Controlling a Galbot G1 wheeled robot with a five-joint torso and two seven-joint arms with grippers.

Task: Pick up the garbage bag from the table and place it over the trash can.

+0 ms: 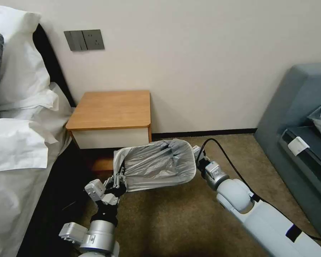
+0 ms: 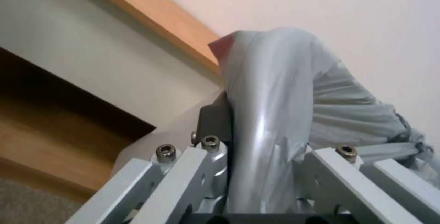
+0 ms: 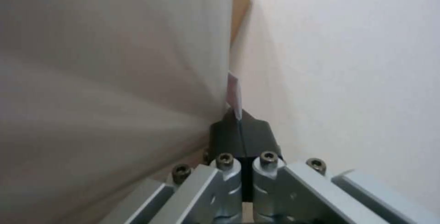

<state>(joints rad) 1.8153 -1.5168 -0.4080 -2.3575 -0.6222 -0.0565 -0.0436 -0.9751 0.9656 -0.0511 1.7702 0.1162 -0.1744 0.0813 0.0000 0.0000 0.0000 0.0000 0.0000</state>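
The garbage bag [image 1: 157, 166] lies stretched over the mouth of the trash can [image 1: 118, 155], which is held tilted above the carpet in front of the table [image 1: 110, 109]. My left gripper [image 1: 117, 180] is at the bag's left edge. In the left wrist view its jaws are clamped on the bag-covered rim [image 2: 270, 114]; one dark finger [image 2: 213, 121] touches the plastic and the other is hidden behind it. My right gripper [image 1: 197, 153] is at the bag's right edge, shut on a thin pinkish strip of the bag [image 3: 233, 91], beside the bin's beige wall [image 3: 114, 79].
A bed with white linen [image 1: 18, 142] lies close on the left, its dark frame beside my left arm. A grey-blue sofa [image 1: 299, 117] stands at the right. The wall runs behind the table. Open carpet [image 1: 174, 221] lies between my arms.
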